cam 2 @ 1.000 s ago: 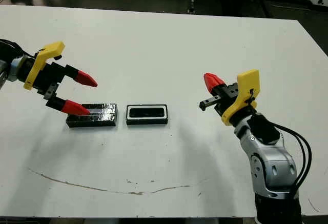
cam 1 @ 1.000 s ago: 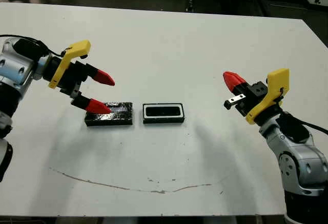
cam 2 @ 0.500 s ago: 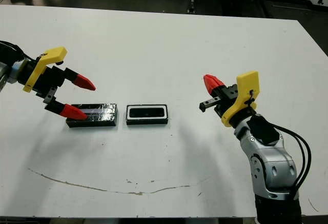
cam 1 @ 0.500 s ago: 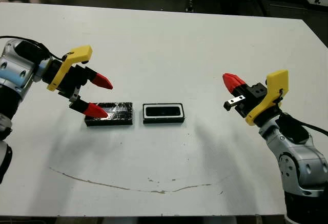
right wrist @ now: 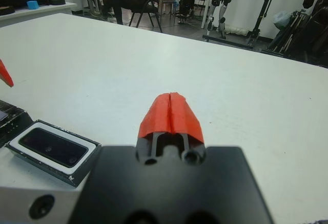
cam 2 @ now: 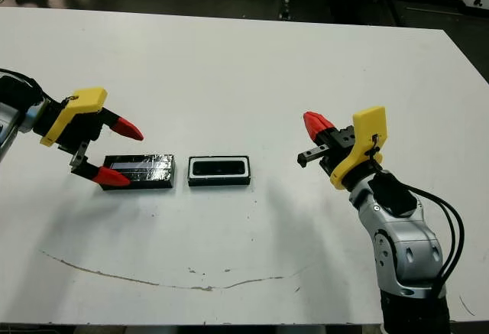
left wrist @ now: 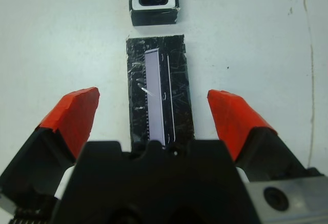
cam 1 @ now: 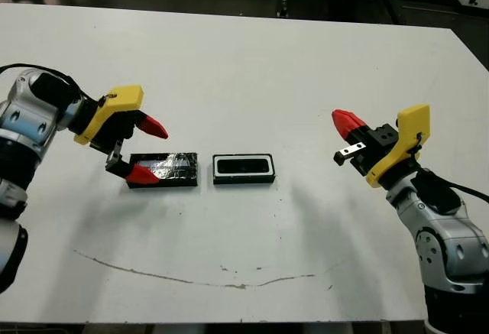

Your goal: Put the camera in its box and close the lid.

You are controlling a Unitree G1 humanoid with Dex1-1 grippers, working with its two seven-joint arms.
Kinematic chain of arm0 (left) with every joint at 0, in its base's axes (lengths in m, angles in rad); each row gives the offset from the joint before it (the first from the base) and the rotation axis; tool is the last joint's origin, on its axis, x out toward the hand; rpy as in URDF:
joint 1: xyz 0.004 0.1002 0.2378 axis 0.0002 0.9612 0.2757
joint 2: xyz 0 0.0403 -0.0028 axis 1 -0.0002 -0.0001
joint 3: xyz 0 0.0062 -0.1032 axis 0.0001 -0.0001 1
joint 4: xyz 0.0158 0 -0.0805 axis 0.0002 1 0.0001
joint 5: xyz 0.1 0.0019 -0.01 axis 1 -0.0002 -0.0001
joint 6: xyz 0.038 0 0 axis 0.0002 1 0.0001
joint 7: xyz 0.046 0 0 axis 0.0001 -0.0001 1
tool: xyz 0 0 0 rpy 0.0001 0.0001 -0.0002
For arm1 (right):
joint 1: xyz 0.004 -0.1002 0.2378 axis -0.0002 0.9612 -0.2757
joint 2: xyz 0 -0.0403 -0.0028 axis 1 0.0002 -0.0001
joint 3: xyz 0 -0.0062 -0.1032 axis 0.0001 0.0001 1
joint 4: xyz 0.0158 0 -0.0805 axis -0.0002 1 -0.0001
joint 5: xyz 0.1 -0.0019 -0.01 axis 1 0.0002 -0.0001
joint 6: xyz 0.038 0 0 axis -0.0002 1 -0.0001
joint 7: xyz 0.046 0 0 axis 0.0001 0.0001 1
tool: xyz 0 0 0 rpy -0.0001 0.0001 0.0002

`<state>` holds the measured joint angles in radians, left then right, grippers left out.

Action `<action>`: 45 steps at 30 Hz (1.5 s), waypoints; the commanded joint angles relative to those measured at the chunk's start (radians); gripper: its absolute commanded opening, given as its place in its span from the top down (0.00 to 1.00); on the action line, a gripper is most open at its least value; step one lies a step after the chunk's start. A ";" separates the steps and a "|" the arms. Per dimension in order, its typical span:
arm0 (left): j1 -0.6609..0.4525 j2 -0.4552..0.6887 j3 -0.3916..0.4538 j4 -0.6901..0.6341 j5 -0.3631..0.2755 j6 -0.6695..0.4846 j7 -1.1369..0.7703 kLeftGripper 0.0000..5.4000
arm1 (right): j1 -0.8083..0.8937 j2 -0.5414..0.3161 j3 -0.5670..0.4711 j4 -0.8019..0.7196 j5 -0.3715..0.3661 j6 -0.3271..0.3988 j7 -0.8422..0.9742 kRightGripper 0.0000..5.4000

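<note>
Left gripper [cam 1: 146, 150] spread wide at the left end of the glossy lid [cam 1: 163, 170], gripping nothing, lid flat on the white table [cam 1: 252, 66] just left of the box [cam 1: 244, 169] with the camera [cam 1: 244, 167] inside; right gripper [cam 1: 345, 122] pinched closed and empty, well right.

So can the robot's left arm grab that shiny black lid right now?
Probably yes. The left gripper is open, its jaws spread either side of the lid, which lies flat on the table with nothing on it. The box sits just apart, off the lid's end.
</note>
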<state>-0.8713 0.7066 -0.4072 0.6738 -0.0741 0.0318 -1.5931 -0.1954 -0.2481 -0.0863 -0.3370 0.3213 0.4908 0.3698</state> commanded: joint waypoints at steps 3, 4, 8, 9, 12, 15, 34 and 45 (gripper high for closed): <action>0.022 -0.013 0.004 -0.004 0.032 0.046 -0.014 0.00 | 0.008 -0.021 -0.010 0.005 0.009 0.013 0.001 1.00; 0.026 -0.013 0.004 -0.011 0.036 0.054 -0.012 0.00 | 0.009 -0.023 -0.009 0.004 0.008 0.014 0.001 1.00; 0.026 -0.023 -0.007 -0.016 0.069 0.070 -0.019 0.00 | 0.009 -0.026 -0.006 0.002 0.003 0.014 -0.002 1.00; 0.023 -0.026 -0.013 -0.008 0.069 0.066 -0.020 0.00 | 0.009 -0.024 -0.007 0.002 0.006 0.016 -0.003 1.00; 0.003 -0.028 -0.043 0.020 0.062 0.066 -0.021 0.00 | 0.009 -0.020 -0.010 0.002 0.014 0.021 -0.003 1.00; -0.001 -0.031 -0.047 0.043 0.061 0.072 -0.021 0.00 | 0.012 -0.025 -0.006 -0.001 0.008 0.018 -0.003 1.00; -0.002 -0.051 -0.043 0.071 0.087 0.086 -0.021 0.00 | 0.019 -0.029 -0.003 0.004 0.023 0.011 0.006 1.00; 0.061 -0.075 0.021 -0.016 0.143 0.207 0.183 0.07 | 0.022 -0.030 -0.006 0.007 0.030 0.012 0.007 1.00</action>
<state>-0.8266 0.6369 -0.3837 0.6762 0.0483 0.1712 -1.4305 -0.1856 -0.2646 -0.0865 -0.3364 0.3439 0.4926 0.3736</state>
